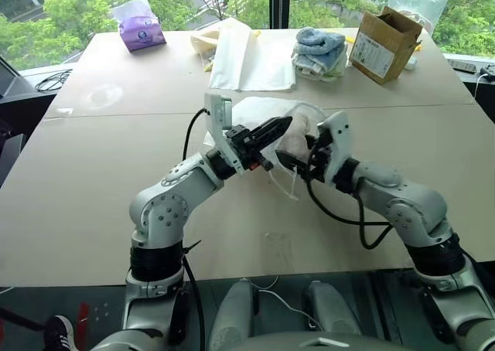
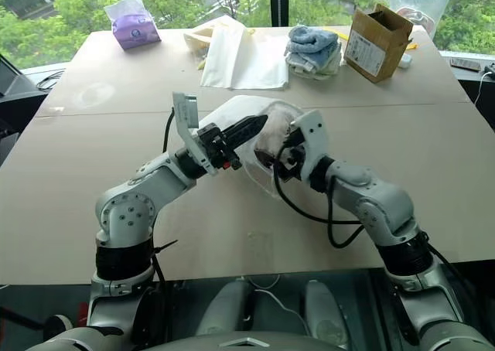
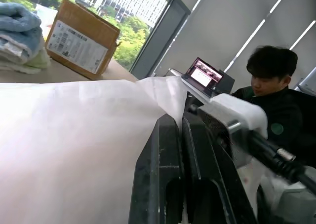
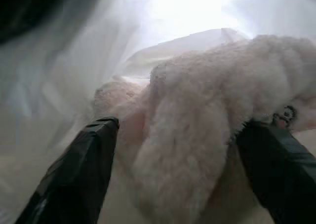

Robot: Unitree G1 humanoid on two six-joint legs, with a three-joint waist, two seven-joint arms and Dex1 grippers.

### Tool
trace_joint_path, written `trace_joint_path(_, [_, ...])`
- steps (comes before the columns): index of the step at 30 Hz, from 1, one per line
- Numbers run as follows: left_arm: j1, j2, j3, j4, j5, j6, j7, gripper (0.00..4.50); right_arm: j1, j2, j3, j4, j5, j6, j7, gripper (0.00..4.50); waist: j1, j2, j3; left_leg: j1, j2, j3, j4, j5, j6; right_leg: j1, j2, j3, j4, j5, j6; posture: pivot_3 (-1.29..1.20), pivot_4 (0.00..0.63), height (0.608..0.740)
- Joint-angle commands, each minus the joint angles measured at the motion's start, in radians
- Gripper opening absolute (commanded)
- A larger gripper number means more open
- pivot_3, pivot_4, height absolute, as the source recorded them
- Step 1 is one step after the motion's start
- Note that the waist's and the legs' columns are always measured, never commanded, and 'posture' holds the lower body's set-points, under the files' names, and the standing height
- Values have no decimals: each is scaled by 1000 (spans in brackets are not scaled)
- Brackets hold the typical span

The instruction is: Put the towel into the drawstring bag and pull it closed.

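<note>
Both grippers met over the near half of the tan table (image 1: 93, 212), at the mouth of the drawstring bag (image 3: 74, 135). Bag, white and thin, lay just beyond the left gripper (image 1: 274, 128), its edge lifted and pinched between that gripper's closed black fingers (image 3: 163, 160); a thin cord (image 1: 288, 190) hung below them. Right gripper (image 4: 177, 135) pointed into the bag's mouth, jaws spread wide, one finger on either side of the towel (image 4: 197, 135) and not clamping it. Towel, off-white and fluffy, sat bunched between those fingers, inside the bag's opening. Far beyond both grippers: flat cream bag (image 1: 247, 57), cardboard box (image 1: 383, 43), blue-and-white cloth stack (image 1: 319, 53), purple tissue pack (image 1: 141, 32). Person in dark top (image 3: 276, 100) sat past the left gripper.
</note>
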Motion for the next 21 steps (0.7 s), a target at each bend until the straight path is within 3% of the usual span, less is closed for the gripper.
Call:
trace_joint_path(1, [-33,-7,21,14,24,-48,14,0,20,-50,-156,-121,237,99,77,4094,3,0,0,0,0,0,0,0,0,0,0,0,0,0,0,0,150,740])
trace_joint_path(5, [-46,-16,20,32,26,-60,14,0,43,-104,-262,-154,350,129,93,4094,5,0,0,0,0,-1,0,0,0,1,0,-1,-1,0,0,0,150,740])
trace_joint_path(8, [-47,-16,18,35,24,-62,11,0,57,-130,-312,-153,322,94,88,4094,2,0,0,0,0,-1,0,0,0,1,0,-1,-1,0,0,0,150,740])
trace_joint_path(13, [-46,-18,14,36,20,-60,5,0,106,-233,-170,-114,-41,-23,91,4094,2,0,0,0,0,0,0,0,0,1,0,-1,-1,0,0,0,150,740])
trace_joint_path(21, [-45,-16,15,32,21,-60,-3,0,178,-290,16,-13,-428,-242,153,4094,4,0,0,0,0,0,0,0,0,1,0,0,-1,0,0,0,150,740])
